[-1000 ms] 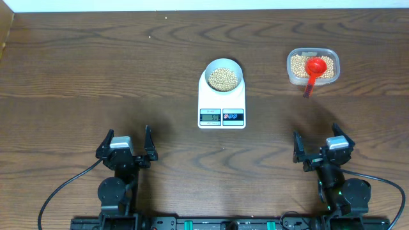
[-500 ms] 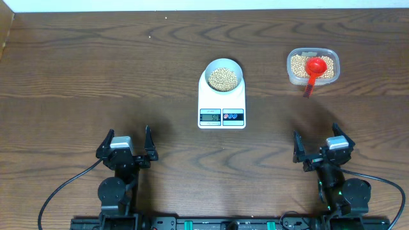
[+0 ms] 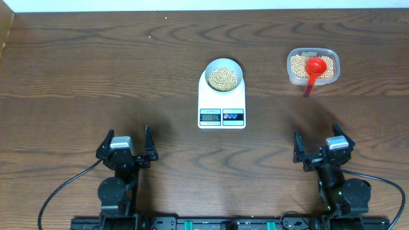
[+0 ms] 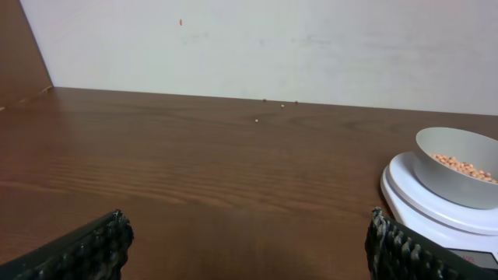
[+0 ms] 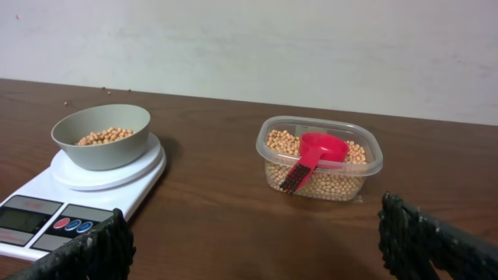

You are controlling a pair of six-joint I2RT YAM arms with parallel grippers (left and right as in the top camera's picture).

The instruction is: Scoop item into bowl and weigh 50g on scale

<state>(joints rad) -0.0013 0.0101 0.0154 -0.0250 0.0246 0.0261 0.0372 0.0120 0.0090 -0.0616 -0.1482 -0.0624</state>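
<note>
2 grippers rest at the near edge of the worktop [image 3: 96, 76]. Left gripper [image 3: 126, 139]: spread wide, empty. Centre: bowl [image 5: 101, 152] on scale [image 3: 222, 102], part-filled with beans [image 3: 223, 78], small, round, tan-yellow, loosely heaped. Display unreadable. Right: clear tub [image 3: 289, 70], red scoop [image 3: 314, 66] lying in it. Right gripper [image 3: 317, 142]: wide, empty. Judged: scooping paused or finished. Next: check the reading, and if short, take the scoop handle.

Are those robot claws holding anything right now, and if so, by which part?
Nothing is held. The left gripper and the right gripper are both open and empty. The red scoop lies in the clear tub, away from both.
</note>
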